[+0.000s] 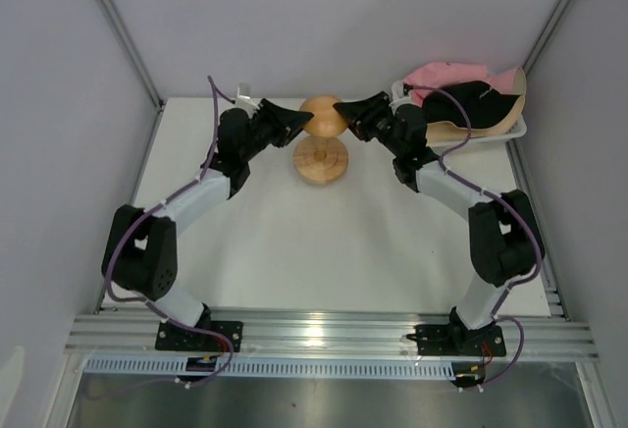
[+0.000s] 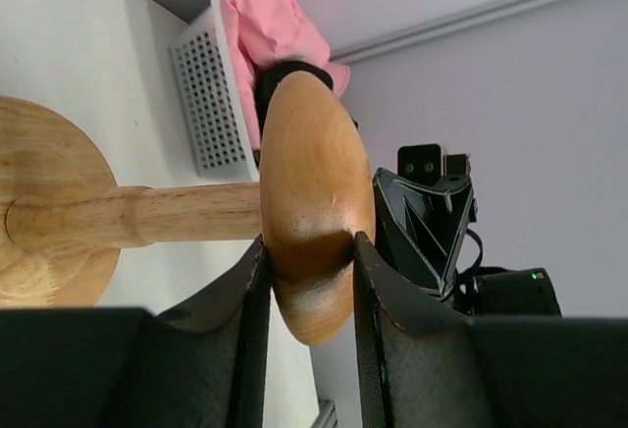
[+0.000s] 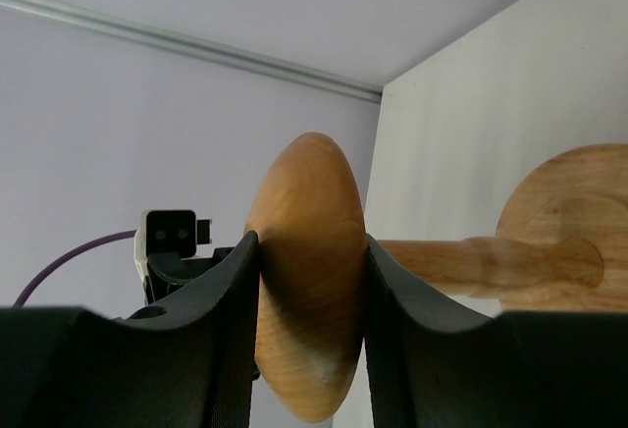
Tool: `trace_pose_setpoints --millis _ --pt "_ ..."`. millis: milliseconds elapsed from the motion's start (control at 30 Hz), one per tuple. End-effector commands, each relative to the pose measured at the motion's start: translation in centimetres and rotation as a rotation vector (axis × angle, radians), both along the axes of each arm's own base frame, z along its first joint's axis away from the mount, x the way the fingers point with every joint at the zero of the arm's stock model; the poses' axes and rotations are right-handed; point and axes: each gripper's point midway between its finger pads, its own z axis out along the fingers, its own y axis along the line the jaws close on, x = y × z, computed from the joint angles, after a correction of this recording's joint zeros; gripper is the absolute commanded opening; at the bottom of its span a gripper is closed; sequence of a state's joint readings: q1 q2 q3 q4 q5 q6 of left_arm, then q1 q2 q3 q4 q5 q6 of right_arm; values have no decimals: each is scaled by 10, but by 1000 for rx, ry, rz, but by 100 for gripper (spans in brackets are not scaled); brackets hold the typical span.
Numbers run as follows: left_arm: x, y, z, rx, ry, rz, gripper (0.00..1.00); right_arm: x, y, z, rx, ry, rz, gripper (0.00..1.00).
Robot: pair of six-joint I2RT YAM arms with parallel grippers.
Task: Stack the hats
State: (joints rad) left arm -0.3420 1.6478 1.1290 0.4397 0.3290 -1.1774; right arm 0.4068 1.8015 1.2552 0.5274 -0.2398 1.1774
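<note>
Desk: one.
Basket: one, white mesh, right of the stand.
Hats: heaped in basket; pink, black and beige show, so three counted. Any more are hidden.
Stand: one, wooden mushroom shape, bare.
Left gripper, right gripper: two; both jaws clenched on the stand's cap.
Risk: the smooth rounded cap could slip free; an uneven pull could tip the stand.
</note>
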Motion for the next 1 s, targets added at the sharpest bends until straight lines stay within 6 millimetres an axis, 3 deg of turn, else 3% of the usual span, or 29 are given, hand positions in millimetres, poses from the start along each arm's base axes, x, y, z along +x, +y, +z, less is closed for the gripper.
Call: trace_pose_setpoints --millis 0,33,67,100,133,167,200,300,333,400,433,567,767,967 --pt "-63 -28 41 46 -224 -104 21 -79 41 25 -104 -143 183 6" --pt "-72 -32 43 41 -232 -114 21 -91 43 25 -110 -145 186 6" --pt "-80 -33 43 39 -231 -122 21 -106 37 42 -103 -184 180 6" --pt "-94 -30 38 43 -224 -127 21 -117 33 24 -128 -147 175 6" --pt "-105 -35 37 43 -222 -139 21 -127 32 25 -139 -145 154 7" --pt "-113 -37 38 47 -224 -144 21 -142 24 42 -143 -188 146 8" --pt "-127 -33 33 56 -221 -146 21 -151 21 26 -186 -144 150 8" --pt "-148 -33 20 110 -199 -136 22 -178 10 26 -212 -120 147 8" --pt "-160 -32 27 107 -215 -141 22 -185 5 11 -225 -91 147 9" --pt "-166 -26 8 138 -171 -124 22 -200 0 7 -209 -72 157 9" --pt "-173 -24 14 129 -186 -124 22 -204 -3 -11 -225 -38 159 9" --pt "-186 -20 -11 170 -146 -129 22 -218 -6 -36 -235 10 182 8" --pt "-212 -27 -54 211 -43 -197 20 -232 -11 -61 -263 64 201 8" --pt "-212 -15 -47 257 -68 -151 22 -239 -14 -72 -283 98 217 11"
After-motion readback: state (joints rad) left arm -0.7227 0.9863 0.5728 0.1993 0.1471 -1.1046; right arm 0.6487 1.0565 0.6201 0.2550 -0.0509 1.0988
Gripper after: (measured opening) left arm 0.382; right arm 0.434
